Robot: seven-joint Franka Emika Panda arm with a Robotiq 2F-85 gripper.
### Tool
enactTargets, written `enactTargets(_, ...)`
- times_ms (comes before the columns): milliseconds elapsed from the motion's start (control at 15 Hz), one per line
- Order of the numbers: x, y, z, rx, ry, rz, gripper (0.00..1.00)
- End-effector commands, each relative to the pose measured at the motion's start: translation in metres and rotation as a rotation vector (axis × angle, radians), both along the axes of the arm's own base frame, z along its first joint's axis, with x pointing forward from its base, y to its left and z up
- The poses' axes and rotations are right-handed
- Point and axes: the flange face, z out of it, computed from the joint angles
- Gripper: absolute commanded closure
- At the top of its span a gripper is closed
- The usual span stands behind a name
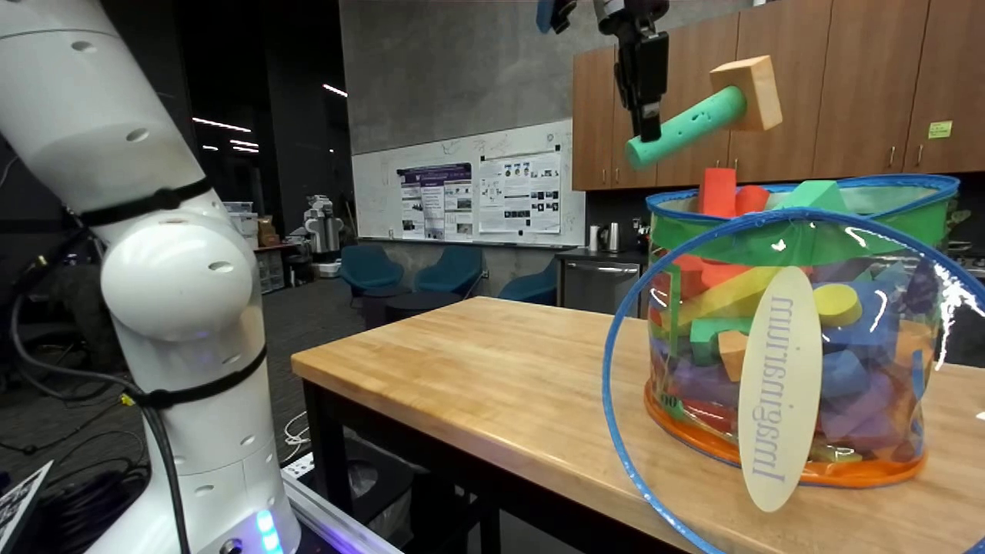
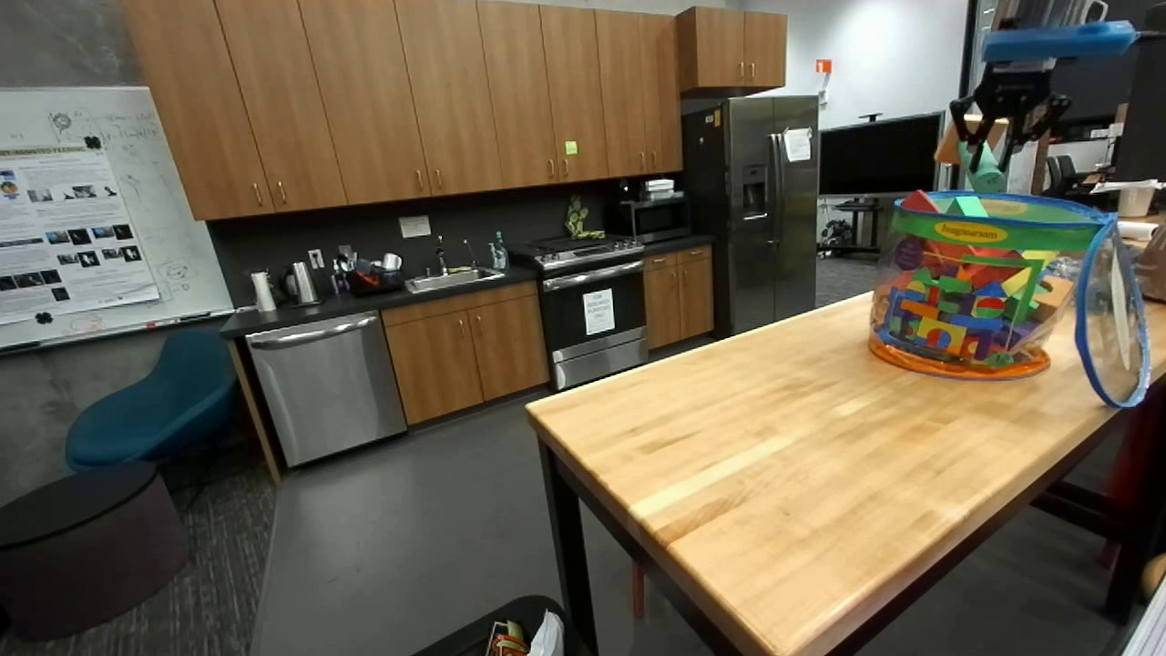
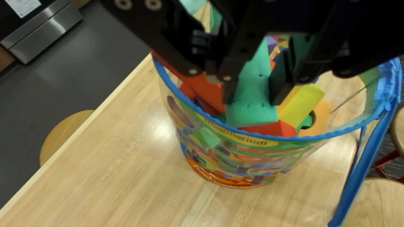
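— Black fingers (image 3: 280, 88) crowd the top of the wrist view, closest of anything. How does the tool (image 3: 253, 92) stand?

— Closed on a green cylinder (image 1: 687, 127), one finger to each side, near its lower end.

— And where is that cylinder, exactly?

— Up in the air, tilted, just above the blue rim of a clear tub (image 2: 1048, 235). At its upper end is a tan block (image 1: 762, 92), touching it; whether the cylinder goes into a hole there, I can't tell.

— What's in the tub?

— Coloured blocks (image 1: 846, 335), piled high. A red block (image 1: 717, 192) and a green block (image 1: 816, 196) poke above the rim, and a yellow block (image 3: 301, 102) shows inside it.

— The lid (image 2: 1111, 314)?

— Clear as well, edged in blue, hanging open at the tub's side, with a pale oval label (image 1: 781, 388).

— And around that?

— The tub stands on a light wooden counter (image 2: 802, 456). Beyond are wall cabinets (image 2: 437, 100), a stove (image 2: 565, 319) and a dark fridge (image 2: 756, 255). In an exterior view the white robot arm (image 1: 185, 269) rises beside the counter.
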Motion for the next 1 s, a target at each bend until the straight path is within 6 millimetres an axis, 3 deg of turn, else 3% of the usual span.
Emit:
enactTargets(0,-0.003,-0.033,-0.008,0.048,0.034,-0.097,0.92)
enactTargets(400,-0.008,-0.082,-0.027,0.101,0.048,-0.21,0.92)
enactTargets(533,-0.005,-0.091,-0.029,0.107,0.051,-0.228,0.43)
enactTargets(667,0.0,-0.094,-0.029,0.097,0.059,-0.228,0.41)
enactTargets(933,0.012,-0.086,-0.02,0.079,0.056,-0.201,0.18)
